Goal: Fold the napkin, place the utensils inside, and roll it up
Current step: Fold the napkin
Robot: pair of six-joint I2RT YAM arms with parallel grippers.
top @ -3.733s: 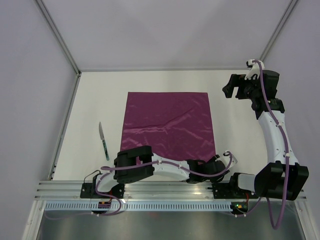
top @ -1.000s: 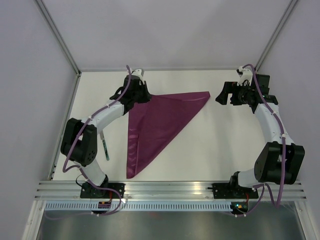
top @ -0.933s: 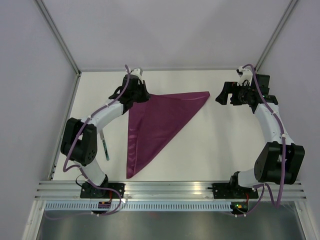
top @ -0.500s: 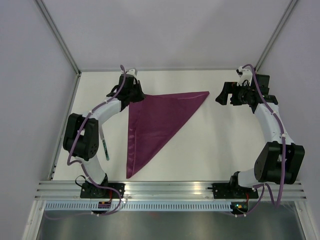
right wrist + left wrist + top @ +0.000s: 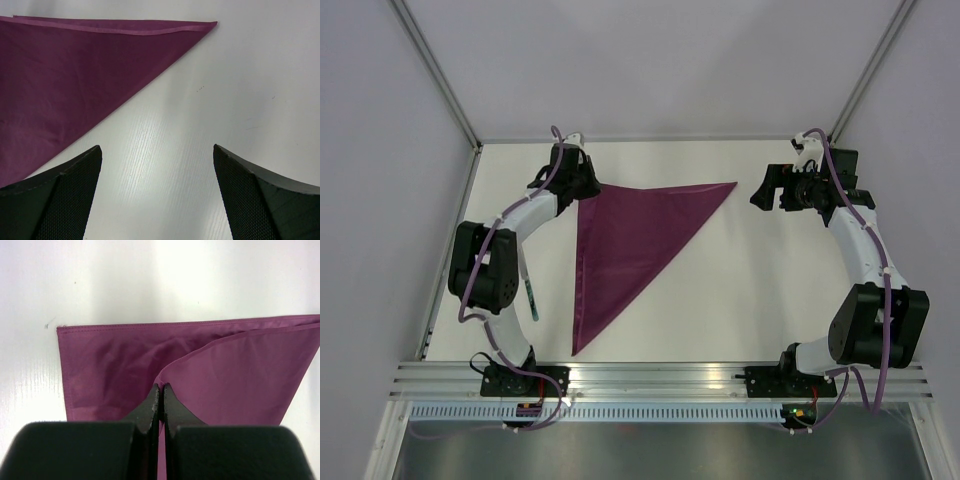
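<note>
Two layers of cloth now lie where a single flat square lay a few seconds ago: the napkin (image 5: 625, 235) has been folded corner to corner into a triangle on the white table (image 5: 740, 300), and over the last second its upper layer has settled flatter as the left end effector (image 5: 578, 185) travelled toward the far-left corner. In the left wrist view that end effector (image 5: 160, 390) is pressed together, pinching a raised fold of the upper layer. The hemmed corner of the lower layer lies ahead of it and to one side, so the two corners appear not yet matched. The fold step is therefore judged nearly complete, pending release. The right end effector (image 5: 768, 190) hangs with its fingers spread wide and empty just beyond the napkin's far-right tip, as the right wrist view (image 5: 156, 147) confirms. The triangle's square corner sits far-left. One short side runs along the far edge and the other runs toward the robot. The long axis is the folded edge, a diagonal from the near-left tip to the far-right tip. One utensil (image 5: 531, 300) lies apart from the napkin on its left, partly hidden by the left arm, its length running roughly near to far; placing and rolling remain to be done.
</note>
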